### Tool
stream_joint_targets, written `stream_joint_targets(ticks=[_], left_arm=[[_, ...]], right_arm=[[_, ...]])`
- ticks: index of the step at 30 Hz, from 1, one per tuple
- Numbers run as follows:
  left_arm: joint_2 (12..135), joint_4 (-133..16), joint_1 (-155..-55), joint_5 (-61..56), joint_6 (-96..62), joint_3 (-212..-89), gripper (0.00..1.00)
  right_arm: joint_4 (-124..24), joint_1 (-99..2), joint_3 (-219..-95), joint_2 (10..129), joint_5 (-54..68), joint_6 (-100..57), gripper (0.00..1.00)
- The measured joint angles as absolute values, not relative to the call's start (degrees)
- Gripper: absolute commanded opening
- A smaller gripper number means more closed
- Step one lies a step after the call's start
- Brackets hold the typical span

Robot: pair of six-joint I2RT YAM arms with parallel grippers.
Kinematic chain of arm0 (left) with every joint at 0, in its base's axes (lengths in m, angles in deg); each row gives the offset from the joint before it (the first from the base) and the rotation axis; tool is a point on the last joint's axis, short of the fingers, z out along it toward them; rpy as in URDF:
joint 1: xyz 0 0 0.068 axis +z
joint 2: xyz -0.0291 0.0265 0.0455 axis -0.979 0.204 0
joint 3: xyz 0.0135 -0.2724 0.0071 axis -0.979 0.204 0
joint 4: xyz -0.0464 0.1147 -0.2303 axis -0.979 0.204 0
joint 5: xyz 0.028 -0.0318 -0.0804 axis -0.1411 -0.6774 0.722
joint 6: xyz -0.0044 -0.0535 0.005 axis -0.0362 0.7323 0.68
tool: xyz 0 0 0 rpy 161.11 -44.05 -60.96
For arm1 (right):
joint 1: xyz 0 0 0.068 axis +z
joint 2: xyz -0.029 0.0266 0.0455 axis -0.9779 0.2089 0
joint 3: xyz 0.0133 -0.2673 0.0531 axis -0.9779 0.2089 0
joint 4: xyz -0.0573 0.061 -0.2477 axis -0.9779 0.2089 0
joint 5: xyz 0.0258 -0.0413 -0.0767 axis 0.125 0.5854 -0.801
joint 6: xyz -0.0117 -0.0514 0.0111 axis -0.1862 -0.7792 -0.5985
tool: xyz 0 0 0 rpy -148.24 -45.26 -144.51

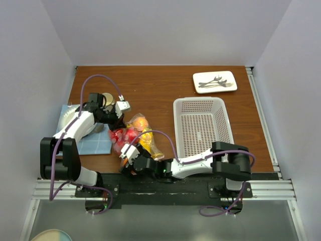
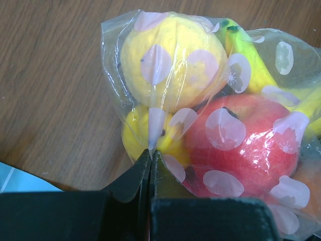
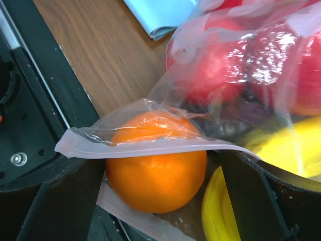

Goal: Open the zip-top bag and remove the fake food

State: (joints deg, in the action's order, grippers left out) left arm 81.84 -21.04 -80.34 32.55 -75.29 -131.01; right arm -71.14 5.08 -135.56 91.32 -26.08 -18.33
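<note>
Well, your left pincer (image 2: pixel 150 156) was clenched on a fold of the zip-top bag (image 1: pixel 134 131), which lay on the tabletop (image 1: pixel 150 85) just left of the white basket (image 1: pixel 200 125). Your right pincer (image 3: pixel 160 173) stood released, its fingers spread wide on either side of the orange ball (image 3: pixel 155 150) at the bag's mouth, with the zip strip draped across it. The rest of the fake food (image 2: pixel 173 60) (a red apple (image 2: pixel 241 140) among yellow pieces) sat inside the bag.
</note>
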Motion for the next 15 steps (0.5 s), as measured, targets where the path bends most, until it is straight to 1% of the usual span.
stream_joint_targets(ticks=[4,5,7,8,10,11,15], left_arm=[[81.7,-21.0,-80.6,32.4,-75.7,-131.0,0.00],[81.6,-20.9,-80.7,32.2,-75.9,-131.0,0.00],[81.5,-20.9,-80.7,32.0,-76.1,-131.0,0.00],[81.5,-20.8,-80.7,32.0,-76.1,-131.0,0.00],[81.5,-20.8,-80.7,31.9,-76.1,-131.0,0.00],[81.5,-20.8,-80.7,31.8,-76.1,-131.0,0.00],[81.8,-20.6,-80.7,31.6,-76.1,-131.2,0.00]], right_arm=[[-71.3,5.0,-135.7,93.1,-25.5,-17.8,0.99],[-71.5,5.0,-135.7,93.5,-25.5,-17.7,0.96],[-72.2,4.9,-135.5,93.8,-25.3,-17.7,0.85],[-72.7,4.9,-135.1,93.7,-25.0,-17.6,0.72],[-73.3,4.7,-134.0,93.6,-24.1,-17.3,0.63],[-73.4,4.6,-133.2,93.3,-23.9,-16.9,0.61],[-71.7,4.0,-129.2,89.0,-23.6,-15.4,0.61]])
